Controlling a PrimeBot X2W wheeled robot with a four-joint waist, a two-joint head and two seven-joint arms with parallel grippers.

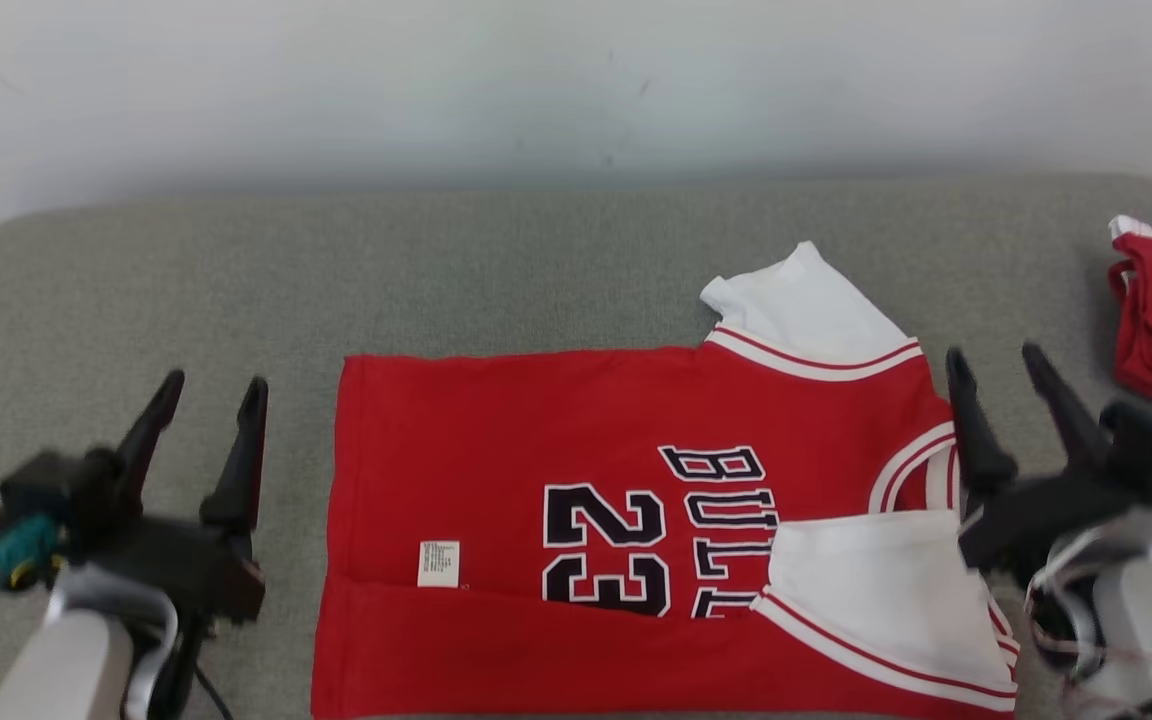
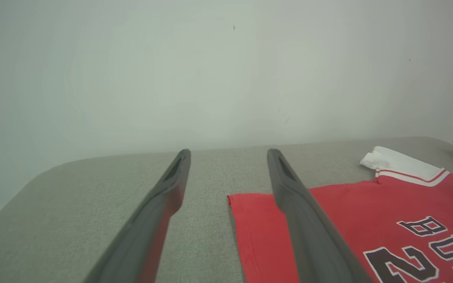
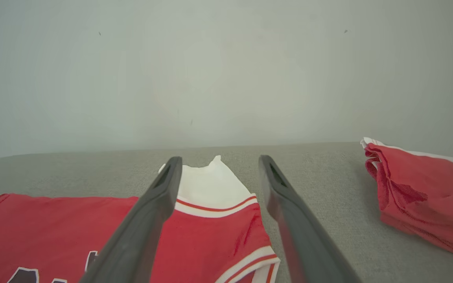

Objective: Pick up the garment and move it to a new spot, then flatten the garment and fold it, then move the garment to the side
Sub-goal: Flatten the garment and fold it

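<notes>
The shirt (image 1: 536, 420) lies flat between both grippers, its near side folded over. Left gripper (image 1: 216, 382) and right gripper (image 1: 993, 353) stand spread, holding nothing. I think folding is under way; next each must pinch a far corner.

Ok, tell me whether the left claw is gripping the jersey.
No, the left claw stands open beside the jersey, holding nothing.
</notes>
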